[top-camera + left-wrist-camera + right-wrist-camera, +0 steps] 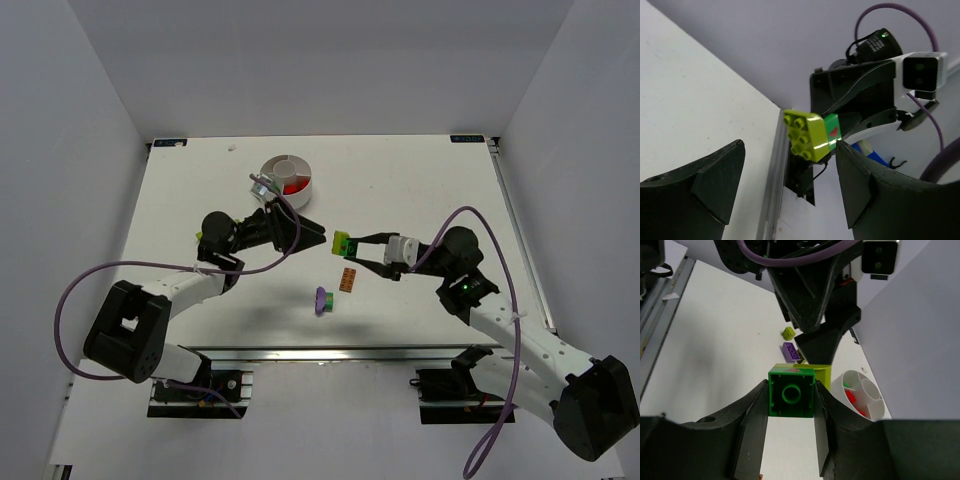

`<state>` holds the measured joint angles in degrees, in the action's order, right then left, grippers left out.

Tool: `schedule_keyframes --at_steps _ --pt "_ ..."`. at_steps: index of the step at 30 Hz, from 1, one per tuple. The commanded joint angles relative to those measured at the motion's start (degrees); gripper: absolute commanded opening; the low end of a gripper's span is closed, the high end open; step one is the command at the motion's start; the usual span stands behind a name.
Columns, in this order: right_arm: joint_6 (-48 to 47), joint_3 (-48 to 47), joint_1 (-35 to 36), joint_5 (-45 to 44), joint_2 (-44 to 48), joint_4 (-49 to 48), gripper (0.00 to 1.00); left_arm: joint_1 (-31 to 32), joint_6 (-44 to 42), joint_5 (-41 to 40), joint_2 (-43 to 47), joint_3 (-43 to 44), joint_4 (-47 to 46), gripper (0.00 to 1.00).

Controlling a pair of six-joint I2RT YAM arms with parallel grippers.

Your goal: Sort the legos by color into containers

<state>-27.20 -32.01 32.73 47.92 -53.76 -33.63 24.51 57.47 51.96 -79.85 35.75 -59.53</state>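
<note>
1. The white dish lay just behind the left claw, with red legos in one wedge.
2. The left claw stood released, its jaws wide and empty, facing the right claw across a short gap.
3. The right claw was clenched on a green brick, which had a lime-yellow brick stuck to its far end.
4. The pair's long axis ran from claw to claw, with the lime end pointing at the left claw. That claw seemed best placed to grip it and pull the two apart.
</note>
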Motion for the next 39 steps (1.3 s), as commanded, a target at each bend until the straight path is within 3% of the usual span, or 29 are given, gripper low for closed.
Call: schedule_keyframes --at_steps 1,29,35,39 --pt "-0.7 -0.2 2.7 -2.3 -0.9 -3.7 0.0 0.4 7.7 3.5 -0.4 -0.6 -11.9 0.82" --pt "5.1 -3.6 6.3 -2.0 -3.4 -7.9 0.0 2.4 8.6 6.9 -2.7 0.9 -11.0 0.74" --pt "5.0 -3.4 6.3 -2.2 -3.1 -8.2 0.0 2.4 9.5 7.3 -2.8 1.1 -11.8 0.67" --pt "4.9 -3.3 6.3 -2.1 -3.1 -8.2 0.0 2.8 10.4 8.2 -3.2 1.3 -12.8 0.54"
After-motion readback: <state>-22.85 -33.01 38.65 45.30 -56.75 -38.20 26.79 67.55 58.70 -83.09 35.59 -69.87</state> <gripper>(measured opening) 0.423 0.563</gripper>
